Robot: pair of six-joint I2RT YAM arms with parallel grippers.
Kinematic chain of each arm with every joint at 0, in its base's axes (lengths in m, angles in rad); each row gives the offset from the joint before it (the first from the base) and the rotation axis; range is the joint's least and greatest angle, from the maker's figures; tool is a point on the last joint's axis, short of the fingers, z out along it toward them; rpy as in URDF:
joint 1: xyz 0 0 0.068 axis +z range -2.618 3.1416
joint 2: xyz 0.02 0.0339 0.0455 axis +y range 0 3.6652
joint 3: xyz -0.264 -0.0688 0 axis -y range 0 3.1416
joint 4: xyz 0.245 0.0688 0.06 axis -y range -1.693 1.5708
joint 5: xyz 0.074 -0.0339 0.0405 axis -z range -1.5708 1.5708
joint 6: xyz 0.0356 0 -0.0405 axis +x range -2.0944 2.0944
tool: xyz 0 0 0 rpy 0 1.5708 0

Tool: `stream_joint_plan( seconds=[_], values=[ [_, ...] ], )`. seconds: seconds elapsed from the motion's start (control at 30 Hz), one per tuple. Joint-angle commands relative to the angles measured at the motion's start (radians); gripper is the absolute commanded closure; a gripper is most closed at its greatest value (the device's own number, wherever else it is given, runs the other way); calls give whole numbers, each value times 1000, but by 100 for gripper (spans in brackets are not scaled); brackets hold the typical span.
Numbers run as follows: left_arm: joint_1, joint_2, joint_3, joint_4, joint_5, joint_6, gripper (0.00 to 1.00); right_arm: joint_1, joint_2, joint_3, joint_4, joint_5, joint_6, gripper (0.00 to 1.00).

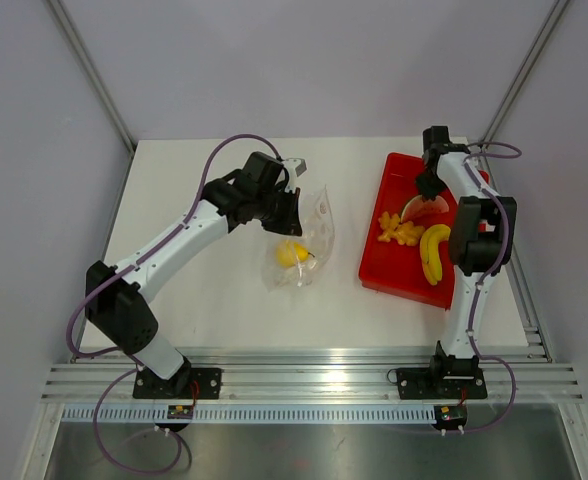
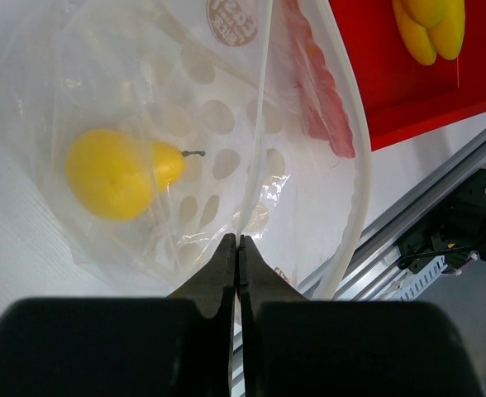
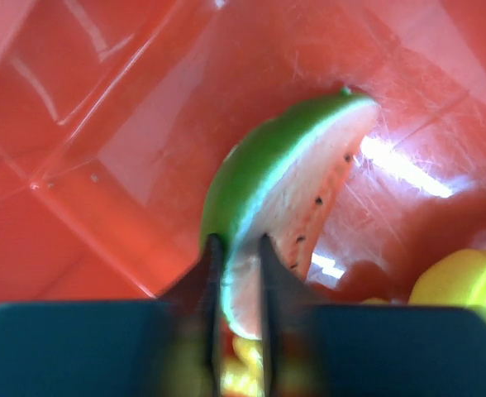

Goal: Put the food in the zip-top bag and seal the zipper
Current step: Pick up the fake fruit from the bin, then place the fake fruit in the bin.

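The clear zip-top bag [image 1: 304, 240] lies mid-table with a yellow lump [image 1: 293, 253] inside; the lump also shows in the left wrist view [image 2: 111, 172]. My left gripper [image 1: 286, 208] is shut on the bag's mouth edge [image 2: 255, 165], holding one wall up. My right gripper [image 1: 429, 190] is over the red tray [image 1: 394, 165], shut on the watermelon slice [image 3: 297, 186], green rind to the left. The banana [image 1: 434, 252] and orange-yellow knobbly pieces [image 1: 399, 230] lie in the tray. The zipper strip [image 2: 354, 124] curves along the bag's open mouth.
The aluminium rail [image 1: 304, 385] runs along the table's near edge. Grey walls close the back and sides. The tray's rim [image 1: 404, 285] stands near the right arm's base column.
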Motion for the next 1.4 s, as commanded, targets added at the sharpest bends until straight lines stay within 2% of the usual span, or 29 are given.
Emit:
stream_joint_plan(
  seconds=[0.0, 0.03, 0.3, 0.67, 0.8, 1.03, 1.2, 1.37],
  values=[
    [4, -48, -1, 41, 0, 8, 100, 4, -68, -44, 68, -13, 11, 96],
    [3, -49, -4, 42, -1, 6, 100, 2, -88, -50, 73, -16, 8, 100],
    [3, -69, -18, 42, -11, 2, 100, 2, -189, -95, 118, -65, -42, 100],
    [3, -112, -55, 53, -17, -21, 100, 4, -494, -381, 316, -252, -252, 100],
    [6, -114, -49, 50, -31, -15, 100, 4, -582, -453, 315, -319, -320, 100],
    [6, -105, -27, 56, -21, -33, 100, 4, -721, -568, 277, -601, -484, 100],
    [6, -97, -23, 59, -29, -30, 100, 4, -798, -702, 228, -736, -604, 100],
    [6, -85, -18, 59, -29, -35, 100, 4, -852, -773, 200, -668, -638, 100]
  ],
)
